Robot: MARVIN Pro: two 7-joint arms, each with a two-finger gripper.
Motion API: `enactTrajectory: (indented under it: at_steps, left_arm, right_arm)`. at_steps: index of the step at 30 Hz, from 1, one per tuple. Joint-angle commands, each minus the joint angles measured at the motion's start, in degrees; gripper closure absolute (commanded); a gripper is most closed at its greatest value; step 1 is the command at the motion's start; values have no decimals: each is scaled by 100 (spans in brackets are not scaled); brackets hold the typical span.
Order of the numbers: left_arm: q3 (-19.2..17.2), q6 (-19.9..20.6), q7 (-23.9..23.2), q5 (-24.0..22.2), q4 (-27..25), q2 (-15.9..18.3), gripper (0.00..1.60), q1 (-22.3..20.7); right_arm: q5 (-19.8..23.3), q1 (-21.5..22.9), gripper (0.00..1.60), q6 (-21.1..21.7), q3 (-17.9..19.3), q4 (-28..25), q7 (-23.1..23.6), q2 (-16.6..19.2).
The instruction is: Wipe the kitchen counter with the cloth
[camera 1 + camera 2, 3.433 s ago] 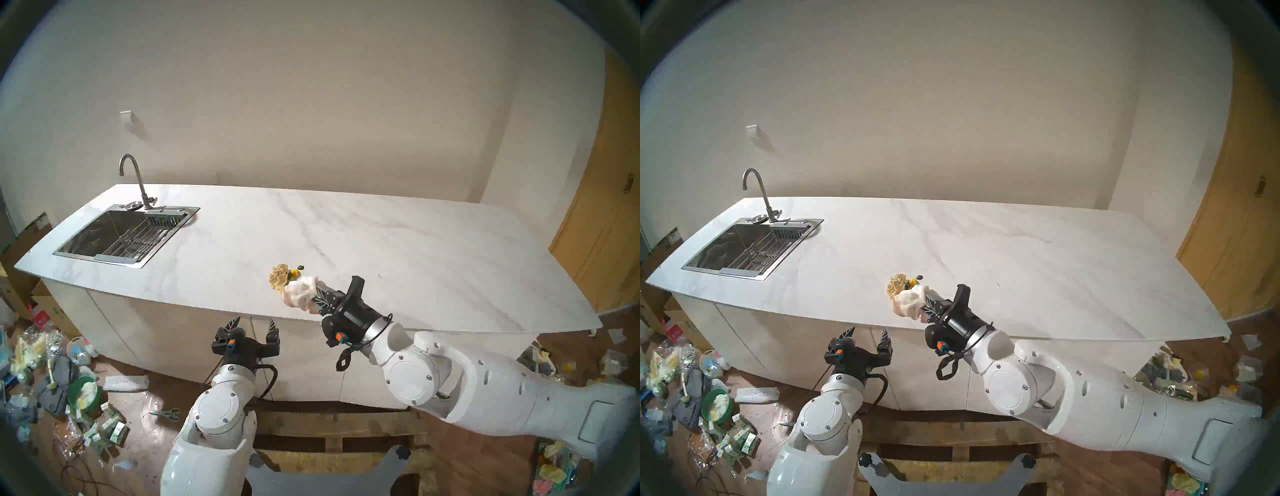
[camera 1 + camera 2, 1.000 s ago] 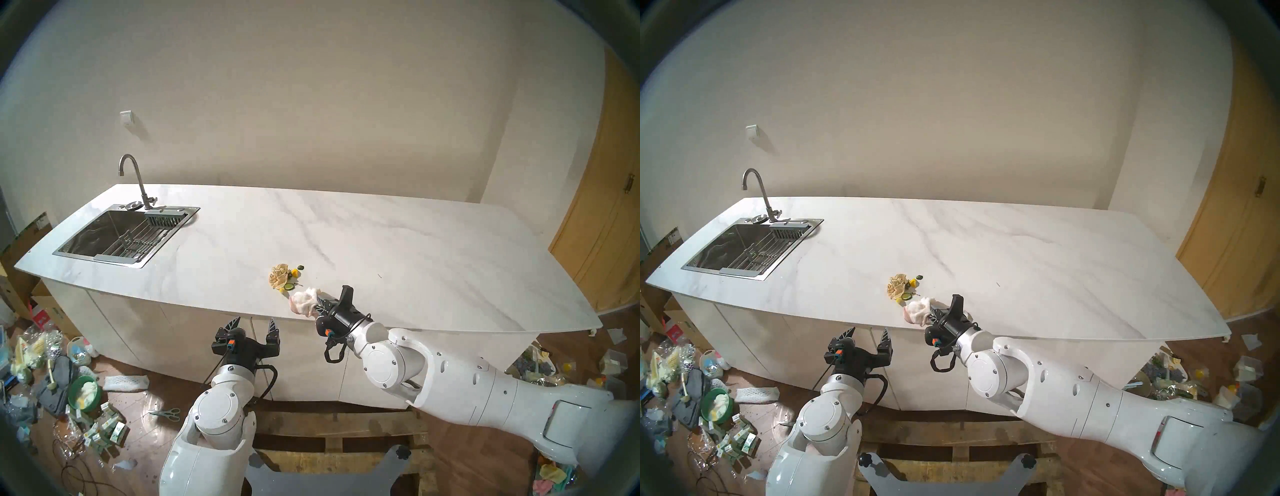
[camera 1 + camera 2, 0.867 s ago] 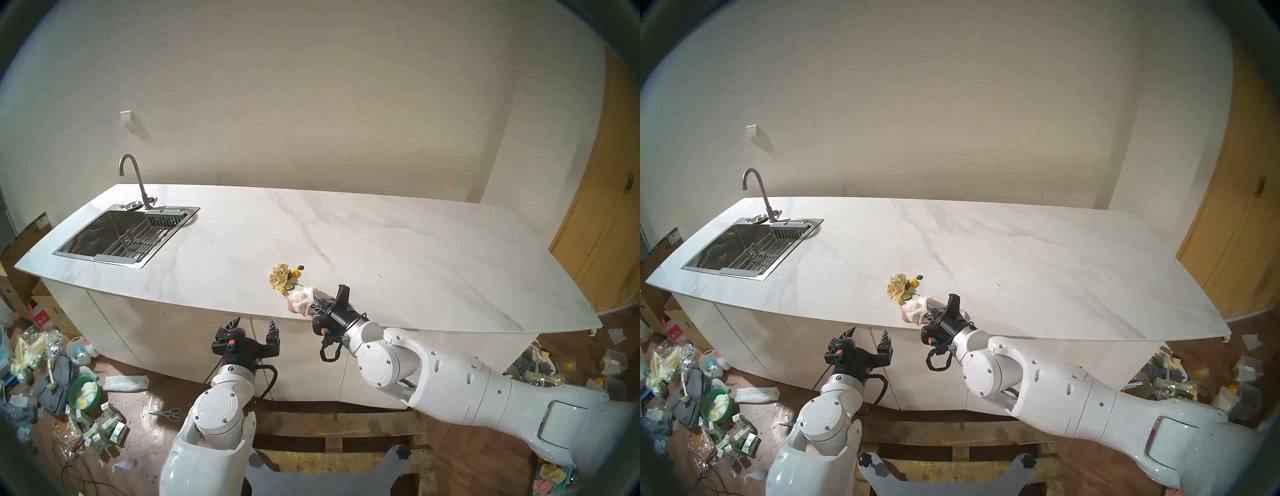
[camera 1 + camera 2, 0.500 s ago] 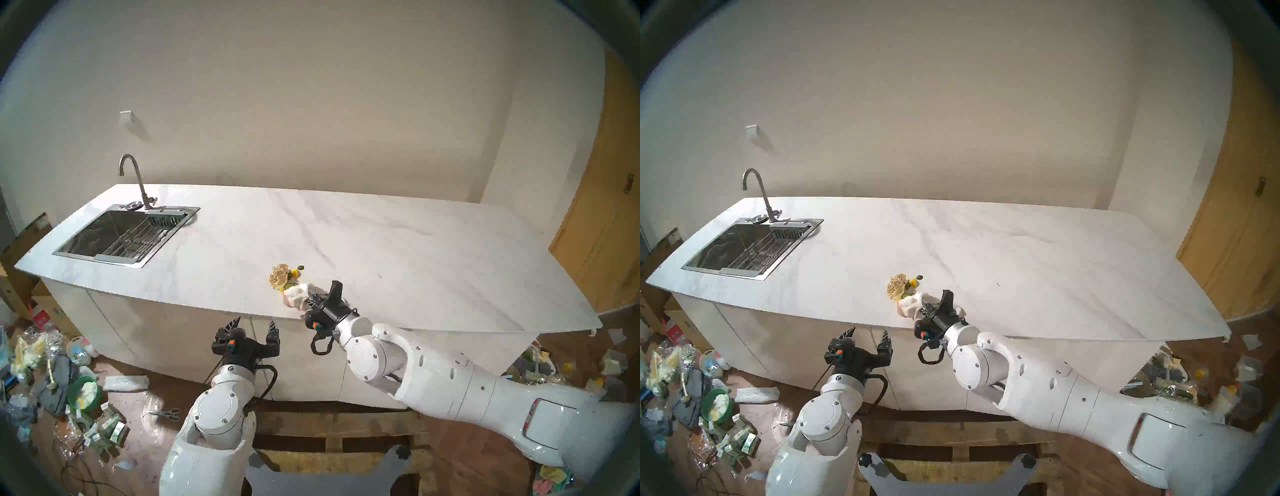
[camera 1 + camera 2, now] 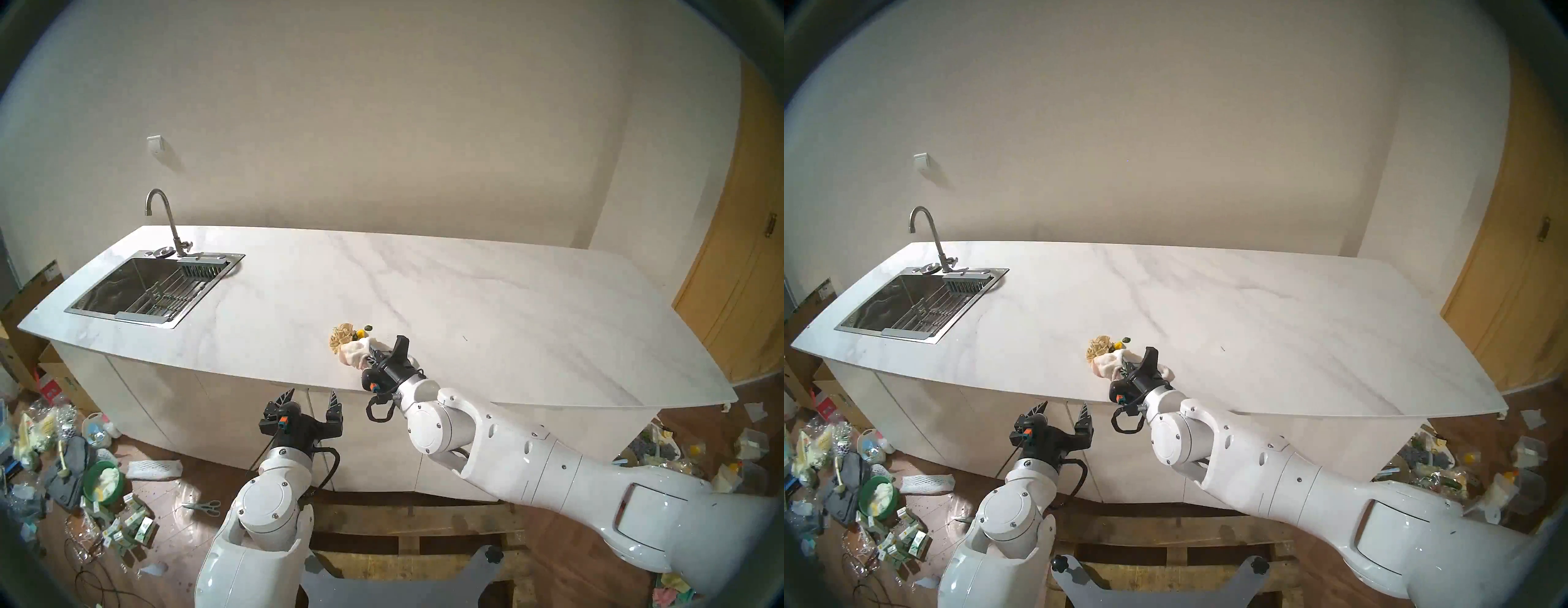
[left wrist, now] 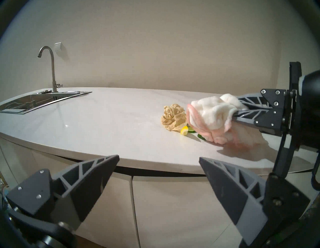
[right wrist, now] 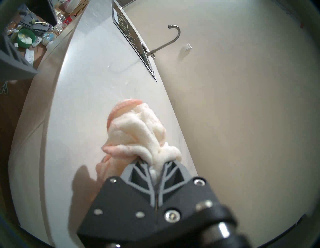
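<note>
White terry cloth (image 5: pixel 355 353), edged in pale pink, is clamped between the closed fingers of the right gripper (image 5: pixel 368 360), just below the middle of the head view. In the left wrist view the bunched cloth hangs from the fingers and its lower folds rest on the kitchen counter (image 5: pixel 488 305), close to the slab's near edge. The cloth's leading side meets a tan paper wad (image 5: pixel 341 337); whether the two press together cannot be told. A yellow scrap (image 6: pixel 184 130) and green slices (image 6: pixel 191 129) lie on the slab at the foot of the wad, partly under the cloth. A small dark green disc (image 5: pixel 368 327) sits just beyond them.

The left gripper (image 5: pixel 312 395) is in the lower middle of the head view, in front of the white cabinet fronts and short of the counter edge. Its fingers stand wide apart with nothing between them.

The steel sink (image 5: pixel 106 312) and faucet (image 5: pixel 163 216) occupy the left end of the slab, well apart from the cloth
</note>
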Motion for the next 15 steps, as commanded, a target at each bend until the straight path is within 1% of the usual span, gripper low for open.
enactTrajectory:
  at_steps: [1, 2, 6, 7, 10, 13, 15]
  left_arm:
    - [8, -32, -15, -7, -165, 0, 0, -25]
    - [8, -31, -16, -8, -167, 0, 0, -24]
    - [9, -30, -15, -9, -168, 1, 0, -24]
    - [9, -31, -15, -9, -167, 1, 0, -24]
    - [10, -33, -13, -8, -162, 1, 0, -27]
    - [10, -35, -12, -8, -156, 1, 0, -30]
    - [10, -35, -11, -8, -154, 2, 0, -31]
  right_arm:
    - [-49, 212, 160, -87, 92, -103, -86, -95]
    - [-76, 202, 160, -84, 84, -133, -93, -34]
    - [-41, 178, 160, 30, 73, -460, 228, 363]
    - [23, 174, 160, 69, 85, -547, 391, 474]
    - [38, 158, 160, 115, 110, -661, 594, 722]
    - [9, 90, 160, 169, 242, -752, 630, 899]
    - [67, 71, 160, 169, 305, -871, 543, 1072]
